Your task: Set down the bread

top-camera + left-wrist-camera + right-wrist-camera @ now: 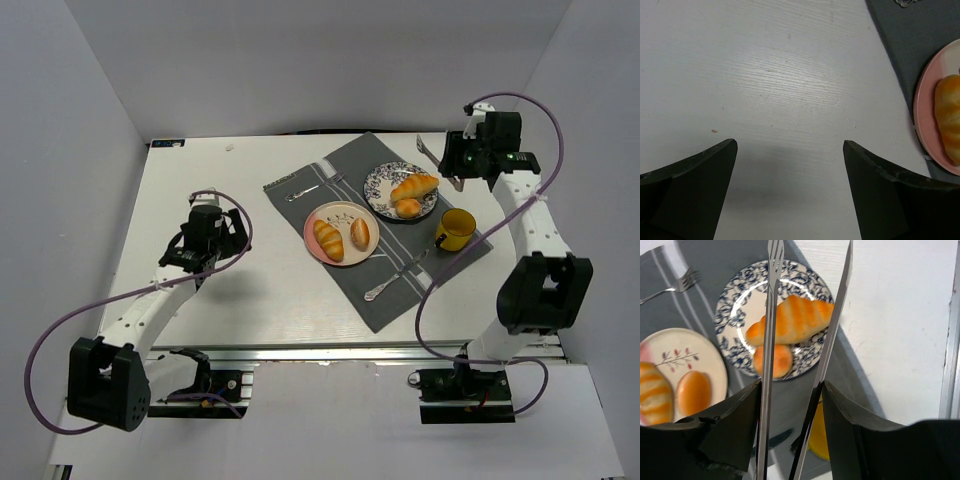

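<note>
A long striped bread [414, 187] and a small round bun [408, 208] lie on the blue patterned plate [378, 180]. Another striped roll [328, 240] and a bun [360, 233] lie on the pink plate [320, 212]. My right gripper [455, 165] hovers behind and to the right of the blue plate, shut on metal tongs [771, 315]. In the right wrist view the tong arms stand apart with nothing between them, above the long bread [800, 320]. My left gripper [790, 145] is open over bare table, left of the pink plate [925, 100].
A grey striped placemat [400, 290] holds both plates, a yellow mug [457, 229], a fork [305, 189] and a knife [395, 277]. White walls close in the table at the back and both sides.
</note>
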Controlling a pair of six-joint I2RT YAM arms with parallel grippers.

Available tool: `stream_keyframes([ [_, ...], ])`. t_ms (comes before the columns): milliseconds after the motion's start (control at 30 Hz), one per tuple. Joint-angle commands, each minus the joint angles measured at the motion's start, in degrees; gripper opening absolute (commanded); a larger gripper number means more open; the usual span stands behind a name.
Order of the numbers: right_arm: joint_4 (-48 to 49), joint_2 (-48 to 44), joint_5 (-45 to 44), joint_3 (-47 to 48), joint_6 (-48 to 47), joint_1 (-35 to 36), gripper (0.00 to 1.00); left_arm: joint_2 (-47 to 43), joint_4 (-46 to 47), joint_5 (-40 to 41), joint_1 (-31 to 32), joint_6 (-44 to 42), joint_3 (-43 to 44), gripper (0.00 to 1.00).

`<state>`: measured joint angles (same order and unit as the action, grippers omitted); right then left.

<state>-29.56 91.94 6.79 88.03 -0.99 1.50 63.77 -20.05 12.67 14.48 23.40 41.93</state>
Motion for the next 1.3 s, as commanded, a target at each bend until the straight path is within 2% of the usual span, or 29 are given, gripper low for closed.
stream_keyframes([
  [0, 6.5, 3.8, 8.3, 4.9, -3.9, -4.5, 0.57, 2.4, 1.6, -0.1, 0.3, -0.6, 3.6, 0.98],
  [133, 9.6, 8.5, 13.4, 7.7, -5.4, -8.5, 0.58, 5.3, 1.3, 0.3, 0.3, -1.9, 5.9, 0.98],
  [300, 7.5, 17.9, 14.0, 15.6, -10.3, -11.9, 0.58, 8.6, 2.0, -0.5, 0.3, -2.4, 7.8, 0.98],
  [500, 10.0, 26.0, 16.3, 18.3, -14.4, -14.0, 0.60, 12.4, 1.8, -2.7, 0.3, -1.3, 10.0, 0.98],
  [700, 13.7, 31.7, 15.4, 19.6, -15.3, -14.6, 0.60, 12.5, 4.7, -4.5, 0.5, 1.5, 7.6, 0.98],
  [1033, 15.5, 40.6, 10.5, 20.2, -15.4, -14.7, 0.59, 13.2, 2.9, -4.1, 0.5, -0.2, 8.7, 0.98],
  [1267, 16.1, 42.6, 7.5, 20.0, -15.4, -14.7, 0.61, 12.7, 2.5, -3.7, 0.5, -0.5, 7.7, 0.98],
])
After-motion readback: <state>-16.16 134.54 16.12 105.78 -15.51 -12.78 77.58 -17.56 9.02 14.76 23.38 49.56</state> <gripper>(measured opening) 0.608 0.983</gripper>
